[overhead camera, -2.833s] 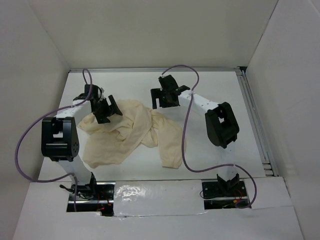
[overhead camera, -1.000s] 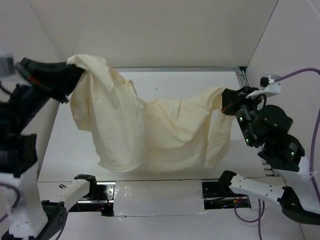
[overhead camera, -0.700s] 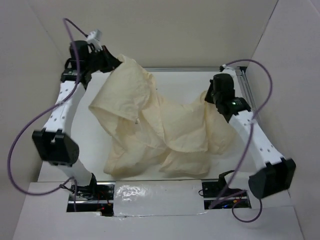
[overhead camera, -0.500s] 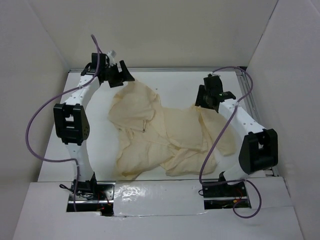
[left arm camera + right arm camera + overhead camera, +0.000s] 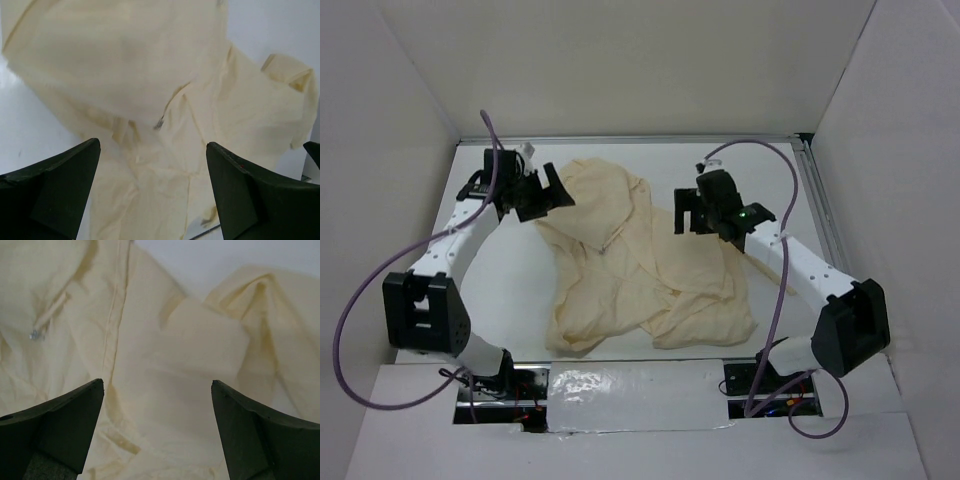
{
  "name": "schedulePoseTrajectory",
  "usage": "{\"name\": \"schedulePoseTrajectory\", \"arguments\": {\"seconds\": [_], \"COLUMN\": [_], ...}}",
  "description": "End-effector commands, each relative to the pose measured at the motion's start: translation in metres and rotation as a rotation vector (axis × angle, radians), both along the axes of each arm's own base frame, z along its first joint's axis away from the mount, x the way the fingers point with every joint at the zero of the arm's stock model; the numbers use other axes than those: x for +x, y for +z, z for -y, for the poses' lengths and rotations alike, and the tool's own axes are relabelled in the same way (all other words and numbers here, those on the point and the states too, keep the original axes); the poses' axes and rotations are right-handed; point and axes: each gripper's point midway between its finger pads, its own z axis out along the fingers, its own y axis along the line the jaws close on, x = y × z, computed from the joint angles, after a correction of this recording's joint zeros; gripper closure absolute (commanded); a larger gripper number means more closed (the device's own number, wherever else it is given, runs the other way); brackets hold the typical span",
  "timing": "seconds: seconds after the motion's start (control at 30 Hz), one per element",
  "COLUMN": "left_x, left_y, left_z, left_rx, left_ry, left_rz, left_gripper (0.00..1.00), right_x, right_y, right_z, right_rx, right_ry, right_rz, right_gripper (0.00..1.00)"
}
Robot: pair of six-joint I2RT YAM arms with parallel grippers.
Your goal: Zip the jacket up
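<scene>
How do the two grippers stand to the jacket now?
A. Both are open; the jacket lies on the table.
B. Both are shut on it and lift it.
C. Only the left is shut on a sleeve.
A: the wrist views show the left gripper and the right gripper with fingers spread, gripping nothing, and the jacket crumpled on the table beneath.

Bright, even, diffuse light leaves only faint shadows in the white enclosure, a glossy strip at the near edge glints, and both wrist views are soft, their dark fingers sharp but the cloth blurred.
</scene>
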Motion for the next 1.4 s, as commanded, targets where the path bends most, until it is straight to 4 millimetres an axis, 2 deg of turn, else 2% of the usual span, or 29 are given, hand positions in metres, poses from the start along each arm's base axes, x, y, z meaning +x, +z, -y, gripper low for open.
{"name": "schedulePoseTrajectory", "arguments": {"seconds": [0.0,0.07,0.1,0.13,0.2,0.3,0.37,0.4,0.43,0.47,0.5,0.57,0.6,0.63,0.7,0.73,0.8,0.83,0.87,0.9,0.93,0.97,1.03,1.07,1.13,1.2,1.23,1.27,1.37], "left_x": [-0.031,-0.047,-0.046,-0.045,-0.039,-0.026,-0.014,-0.009,-0.006,0.003,0.004,0.014,0.017,0.019,0.024,0.026,0.03,0.032,0.032,0.032,0.032,0.029,0.024,0.015,0.002,-0.007,-0.013,-0.019,-0.026], "left_y": [-0.032,-0.047,-0.051,-0.054,-0.05,-0.064,-0.065,-0.069,-0.085,-0.085,-0.101,-0.104,-0.114,-0.116,-0.116,-0.115,-0.108,-0.104,-0.103,-0.09,-0.084,-0.068,-0.052,-0.05,-0.011,0.006,0.008,0.024,0.046], "left_z": [-0.015,-0.013,-0.01,-0.006,0.008,0.017,0.02,0.021,0.021,0.022,0.024,0.027,0.027,0.028,0.029,0.029,0.027,0.025,0.024,0.022,0.021,0.019,0.019,0.018,0.016,0.015,0.014,0.014,0.02], "left_rx": [0.033,0.016,0.005,-0.011,-0.056,-0.074,-0.079,-0.078,-0.074,-0.075,-0.07,-0.072,-0.075,-0.076,-0.078,-0.077,-0.072,-0.059,-0.045,-0.039,-0.029,-0.023,-0.022,-0.024,-0.028,-0.031,-0.032,-0.037,-0.081], "left_ry": [0.114,0.107,0.082,0.061,-0.004,-0.031,-0.038,-0.037,-0.036,-0.035,-0.034,-0.041,-0.042,-0.041,-0.041,-0.042,-0.035,-0.033,-0.039,-0.038,-0.035,-0.04,-0.049,-0.047,-0.046,-0.049,-0.047,-0.051,-0.086], "left_rz": [-0.093,-0.143,-0.124,-0.126,-0.102,-0.123,-0.123,-0.131,-0.174,-0.175,-0.221,-0.225,-0.251,-0.257,-0.255,-0.247,-0.225,-0.207,-0.189,-0.155,-0.133,-0.08,-0.023,-0.012,0.107,0.159,0.169,0.214,0.27], "left_gripper": [0.01,0.01,0.01,0.01,0.01,0.01,0.01,0.01,0.01,0.01,0.01,0.05,0.1,0.31,0.54,0.74,0.96,1.0,1.0,1.0,1.0,1.0,1.0,1.0,1.0,1.0,1.0,1.0,1.0], "right_x": [-0.026,-0.041,-0.045,-0.052,-0.057,-0.06,-0.061,-0.061,-0.06,-0.061,-0.058,-0.054,-0.054,-0.053,-0.051,-0.052,-0.048,-0.044,-0.037,-0.033,-0.025,-0.017,0.0,0.007,0.018,0.025,0.03,0.033,0.044], "right_y": [-0.019,-0.031,-0.031,-0.041,-0.05,-0.073,-0.086,-0.088,-0.096,-0.098,-0.101,-0.1,-0.103,-0.11,-0.111,-0.121,-0.125,-0.131,-0.129,-0.128,-0.123,-0.118,-0.101,-0.094,-0.075,-0.057,-0.05,-0.039,-0.02], "right_z": [-0.013,-0.029,-0.041,-0.049,-0.058,-0.058,-0.062,-0.065,-0.068,-0.072,-0.077,-0.088,-0.092,-0.094,-0.106,-0.107,-0.112,-0.11,-0.105,-0.102,-0.094,-0.087,-0.071,-0.066,-0.053,-0.046,-0.04,-0.038,-0.032], "right_rx": [-0.017,0.02,0.058,0.069,0.084,0.084,0.083,0.091,0.085,0.085,0.077,0.079,0.075,0.063,0.067,0.051,0.051,0.037,0.022,0.032,0.04,0.049,0.081,0.098,0.135,0.16,0.17,0.18,0.209], "right_ry": [0.035,0.065,0.103,0.121,0.138,0.082,0.082,0.088,0.088,0.097,0.1,0.121,0.124,0.127,0.14,0.136,0.112,0.085,0.044,0.005,-0.037,-0.09,-0.149,-0.17,-0.187,-0.185,-0.186,-0.167,-0.153], "right_rz": [-0.039,-0.074,-0.076,-0.1,-0.119,-0.179,-0.214,-0.225,-0.244,-0.252,-0.262,-0.263,-0.271,-0.286,-0.288,-0.308,-0.313,-0.319,-0.301,-0.296,-0.28,-0.26,-0.217,-0.198,-0.156,-0.113,-0.092,-0.071,-0.052], "right_gripper": [0.06,0.06,0.07,0.08,0.09,0.09,0.1,0.1,0.1,0.1,0.11,0.13,0.15,0.18,0.2,0.23,0.28,0.44,0.55,0.67,0.95,1.0,1.0,1.0,1.0,1.0,1.0,1.0,1.0]}}
